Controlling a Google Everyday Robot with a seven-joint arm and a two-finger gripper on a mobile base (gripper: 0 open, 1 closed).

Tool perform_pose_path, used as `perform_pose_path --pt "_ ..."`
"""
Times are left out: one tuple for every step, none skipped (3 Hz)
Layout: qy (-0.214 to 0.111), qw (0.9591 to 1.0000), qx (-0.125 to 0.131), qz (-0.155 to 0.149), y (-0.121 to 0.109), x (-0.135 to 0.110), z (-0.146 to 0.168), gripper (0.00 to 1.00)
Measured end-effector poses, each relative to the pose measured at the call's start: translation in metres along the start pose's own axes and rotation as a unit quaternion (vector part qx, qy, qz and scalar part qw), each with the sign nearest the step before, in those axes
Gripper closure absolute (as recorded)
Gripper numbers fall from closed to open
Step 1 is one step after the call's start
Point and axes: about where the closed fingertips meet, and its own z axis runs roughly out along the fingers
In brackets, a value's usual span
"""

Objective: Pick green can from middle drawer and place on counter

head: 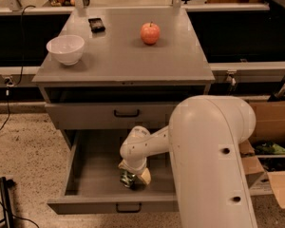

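The middle drawer (90,175) is pulled open below a shut grey drawer front. The green can (128,179) lies inside it near the front, at the centre, partly hidden by my hand. My gripper (133,177) is down inside the drawer, right at the can, on its white arm that reaches in from the right. The counter (118,56) is the grey cabinet top above.
A white bowl (65,48) stands at the counter's left, a red apple (150,33) at the back centre-right, a small black object (96,24) at the back. My large white arm body (213,160) fills the lower right. Cardboard boxes (270,141) stand on the right floor.
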Motion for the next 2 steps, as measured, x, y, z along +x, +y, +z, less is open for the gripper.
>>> perform_pose_path --pt "-0.002 1.0000 0.005 -0.005 -0.004 0.000 0.001 0.41" --pt "-0.017 0.9979 0.061 -0.015 -0.010 -0.008 -0.023 0.72"
